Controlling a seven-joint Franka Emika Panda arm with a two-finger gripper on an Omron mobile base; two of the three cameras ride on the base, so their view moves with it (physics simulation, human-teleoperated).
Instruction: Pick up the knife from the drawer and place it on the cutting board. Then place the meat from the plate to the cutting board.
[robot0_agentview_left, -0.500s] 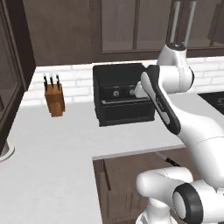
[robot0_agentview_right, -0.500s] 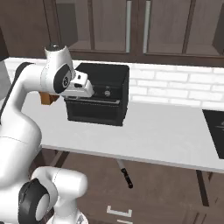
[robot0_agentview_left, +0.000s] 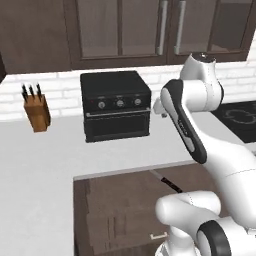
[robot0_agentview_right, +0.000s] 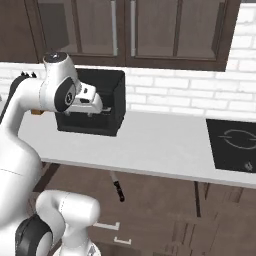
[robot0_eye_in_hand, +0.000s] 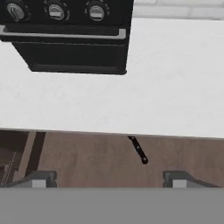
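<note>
The robot's base is driving to the right along the white counter (robot0_agentview_left: 45, 165), so the whole scene is sliding left in both base views. The boxy black countertop oven (robot0_agentview_left: 117, 107), the tan wooden knife block (robot0_agentview_left: 37, 114), the slim black-handled knife (robot0_agentview_right: 117, 186) below the counter edge and the flat black hob (robot0_agentview_right: 234, 144) are all shifting left together, without moving among themselves.

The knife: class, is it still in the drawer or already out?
In the drawer: the knife lies below the counter edge, its black handle and part of its blade showing.
</note>
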